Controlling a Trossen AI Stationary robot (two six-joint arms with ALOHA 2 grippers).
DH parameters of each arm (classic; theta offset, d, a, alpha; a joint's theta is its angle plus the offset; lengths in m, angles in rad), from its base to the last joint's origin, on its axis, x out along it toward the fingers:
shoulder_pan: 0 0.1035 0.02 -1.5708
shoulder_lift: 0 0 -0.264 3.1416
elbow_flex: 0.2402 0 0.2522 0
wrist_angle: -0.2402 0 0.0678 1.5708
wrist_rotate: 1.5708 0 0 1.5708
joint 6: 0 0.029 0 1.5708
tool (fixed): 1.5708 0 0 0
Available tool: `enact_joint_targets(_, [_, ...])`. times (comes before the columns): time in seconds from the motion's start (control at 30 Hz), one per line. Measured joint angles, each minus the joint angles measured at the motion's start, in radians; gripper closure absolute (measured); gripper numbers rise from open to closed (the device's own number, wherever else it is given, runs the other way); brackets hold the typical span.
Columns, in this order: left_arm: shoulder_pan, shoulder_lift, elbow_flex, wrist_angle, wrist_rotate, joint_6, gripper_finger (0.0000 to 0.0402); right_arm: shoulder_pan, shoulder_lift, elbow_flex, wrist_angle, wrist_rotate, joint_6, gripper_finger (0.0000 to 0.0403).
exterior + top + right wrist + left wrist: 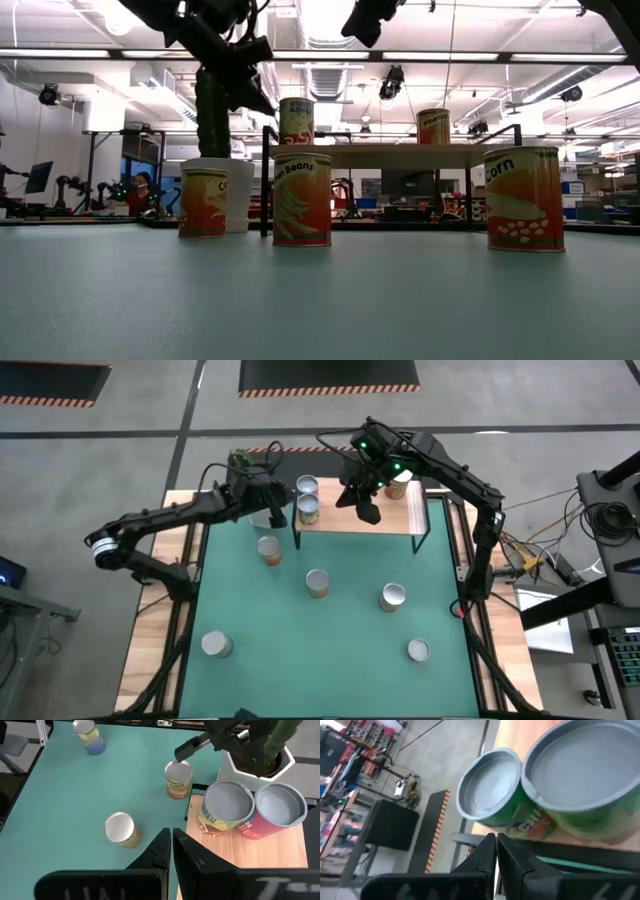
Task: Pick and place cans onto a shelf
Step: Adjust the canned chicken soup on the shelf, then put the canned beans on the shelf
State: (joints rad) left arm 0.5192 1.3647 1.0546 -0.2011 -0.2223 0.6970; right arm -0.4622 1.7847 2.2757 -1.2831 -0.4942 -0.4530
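Observation:
The shelf stands at the back of the green mat. Two cans sit at its left end and a third can is at its right end. On the mat stand several more cans, among them one near the shelf's left leg and one at the centre. My left gripper is shut and empty, hovering just left of the two shelf cans. My right gripper is shut and empty above the middle of the shelf board.
A white cactus pot stands beside the shelf's left end, under the left arm. In the low view, cans stand before the shelf. Two cans stand near the mat's front edge.

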Motion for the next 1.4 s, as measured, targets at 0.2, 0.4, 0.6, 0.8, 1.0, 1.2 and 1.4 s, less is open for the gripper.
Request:
enact_joint_targets(0.2, [0.022, 0.019, 0.001, 0.03, 0.005, 0.004, 0.0402, 0.0, 0.0, 0.0, 0.0, 0.0, -0.002, 0.0394])
enact_joint_targets(0.4, [0.021, 0.036, 0.001, 0.05, 0.007, 0.013, 0.0402, 0.0, 0.0, 0.0, 0.0, 0.0, -0.003, 0.0394])
enact_joint_targets(0.6, [0.022, 0.041, 0.001, 0.063, 0.007, 0.013, 0.0402, 0.0, 0.0, 0.0, 0.0, 0.0, -0.003, 0.0394])
enact_joint_targets(0.8, [0.022, 0.041, 0.001, 0.081, 0.032, 0.013, 0.0402, 0.0, 0.0, 0.0, 0.0, 0.0, -0.003, 0.0394])
enact_joint_targets(1.0, [0.021, 0.041, 0.001, 0.083, 0.032, 0.003, 0.0402, 0.0, 0.0, 0.0, 0.0, 0.0, -0.003, 0.0394])
enact_joint_targets(1.2, [0.022, 0.039, 0.001, 0.08, 0.011, 0.0, 0.0402, 0.0, 0.0, 0.0, -0.003, -0.001, -0.003, 0.0394])
enact_joint_targets(1.4, [0.008, -0.051, 0.0, -0.013, 0.008, -0.098, 0.0402, 0.025, -0.023, -0.001, -0.008, 0.0, 0.023, 0.0394])
